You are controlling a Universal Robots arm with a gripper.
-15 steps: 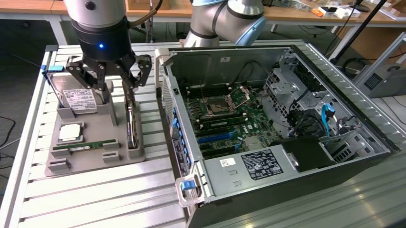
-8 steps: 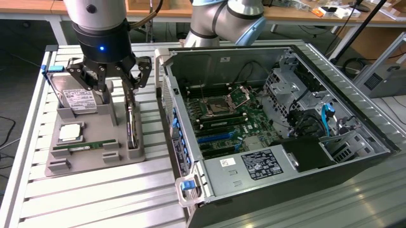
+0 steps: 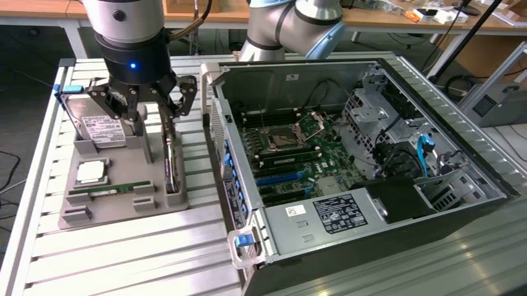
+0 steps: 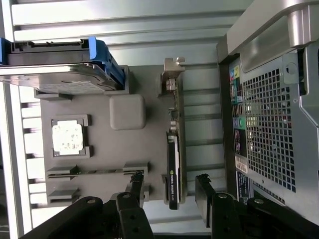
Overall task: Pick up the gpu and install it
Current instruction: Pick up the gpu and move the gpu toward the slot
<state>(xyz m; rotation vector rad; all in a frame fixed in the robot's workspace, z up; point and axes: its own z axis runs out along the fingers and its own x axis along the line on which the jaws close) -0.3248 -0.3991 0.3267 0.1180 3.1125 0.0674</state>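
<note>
Gripper (image 3: 155, 111) is open, with nothing in it. In the wrist view the gripper (image 4: 169, 183) has one finger on each side of the gpu (image 4: 174, 149), with a visible gap on both sides and no contact I can make out. The gpu (image 3: 170, 160) stands on edge in a slot of the grey holder tray (image 3: 123, 209), on the side of the tray nearest the computer case (image 3: 461, 203). The wrist view shows the card's details: the silvery bracket (image 4: 172, 74) at the end away from the fingers, and a dark cooler with a green mark at the finger end. From the exterior view the card is just a thin bright edge under the gripper. The holder tray (image 4: 149, 149) also carries a hard drive (image 3: 99, 126) upright in a blue-ended carrier, a CPU (image 3: 91, 172) lying flat, and a green memory stick (image 3: 111, 188) in its groove. The wrist view shows the hard drive (image 4: 55, 74) and the CPU (image 4: 67, 137) from above. The case lies on its side just beside the tray with the panel off. The exterior view looks into it and shows the motherboard (image 3: 288, 142), blue card slots and cables. The wrist view shows the case's rear face, with the perforated grille (image 4: 274, 124) and a port column. Everything sits on a slatted aluminium counter (image 3: 123, 259).
</note>
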